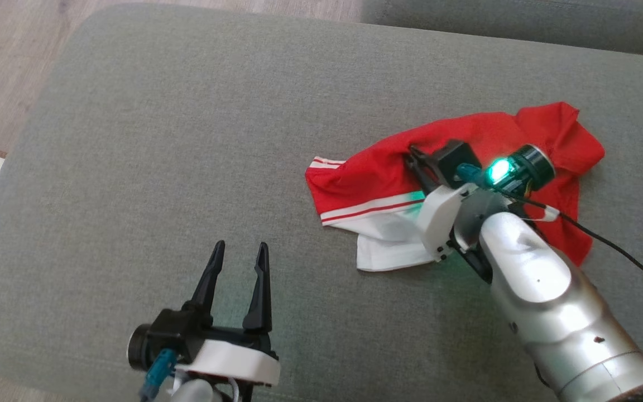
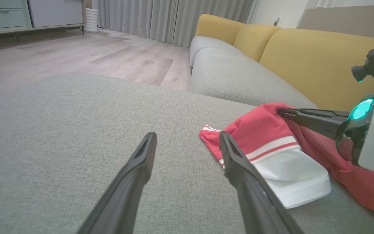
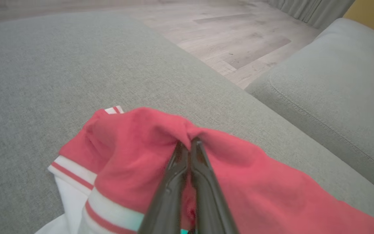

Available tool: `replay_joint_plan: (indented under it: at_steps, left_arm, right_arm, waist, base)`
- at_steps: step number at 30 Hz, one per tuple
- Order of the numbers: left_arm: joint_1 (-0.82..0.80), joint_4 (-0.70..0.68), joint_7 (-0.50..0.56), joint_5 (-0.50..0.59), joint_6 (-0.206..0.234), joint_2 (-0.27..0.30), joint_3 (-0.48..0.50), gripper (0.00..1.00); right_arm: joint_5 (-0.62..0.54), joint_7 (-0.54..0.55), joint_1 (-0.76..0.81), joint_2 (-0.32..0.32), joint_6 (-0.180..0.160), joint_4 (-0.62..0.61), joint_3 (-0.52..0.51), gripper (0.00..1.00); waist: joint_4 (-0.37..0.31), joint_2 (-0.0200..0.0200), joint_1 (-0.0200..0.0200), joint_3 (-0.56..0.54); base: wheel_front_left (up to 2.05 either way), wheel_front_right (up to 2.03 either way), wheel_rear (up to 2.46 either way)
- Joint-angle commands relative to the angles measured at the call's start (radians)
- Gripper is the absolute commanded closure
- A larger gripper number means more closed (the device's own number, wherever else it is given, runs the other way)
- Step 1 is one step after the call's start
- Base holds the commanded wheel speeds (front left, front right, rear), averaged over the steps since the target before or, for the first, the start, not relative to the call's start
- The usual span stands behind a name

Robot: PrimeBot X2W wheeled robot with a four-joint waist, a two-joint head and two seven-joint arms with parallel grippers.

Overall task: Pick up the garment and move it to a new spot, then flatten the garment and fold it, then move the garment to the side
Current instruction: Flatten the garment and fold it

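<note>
On the grey cushion [image 1: 187, 139] the red-and-white garment [image 1: 483, 139] lies crumpled to the robot's right, long axis side to side — the right gripper [image 1: 413, 159] pinches a red fold near its middle, the left gripper [image 1: 241, 245], wide and empty, well apart leftward.

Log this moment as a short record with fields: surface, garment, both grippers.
surface: grey upholstered seat
garment: red with white striped trim, crumpled, lying on the seat toward the robot's right
right gripper: shut on a pinched-up red fold of the garment
left gripper: open, over bare seat, apart from the garment
</note>
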Motion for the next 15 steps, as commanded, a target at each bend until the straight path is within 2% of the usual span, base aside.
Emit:
replay_joint_plan:
  at_steps: [1,7,15]
  left_arm:
    - [-0.04,-0.023,-0.012,0.015,0.002,-0.003,0.045,0.0]
    - [-0.027,-0.027,-0.012,0.023,-0.001,-0.002,0.06,0.0]
    - [-0.023,-0.024,-0.012,0.032,-0.009,0.005,0.057,0.0]
  right_arm:
    - [-0.007,-0.022,-0.038,0.022,-0.001,-0.021,0.0,0.0]
    - [-0.008,-0.094,-0.01,0.024,-0.001,-0.046,-0.068,0.0]
    - [-0.005,-0.161,0.112,0.025,-0.001,-0.193,-0.194,0.0]
  waist:
    - [-0.004,0.0,0.0,-0.001]
    - [-0.038,0.0,0.0,-0.014]
    - [-0.09,0.0,0.0,-0.056]
  base:
    - [0.0,0.0,0.0]
    - [0.0,0.0,0.0]
    - [0.0,0.0,0.0]
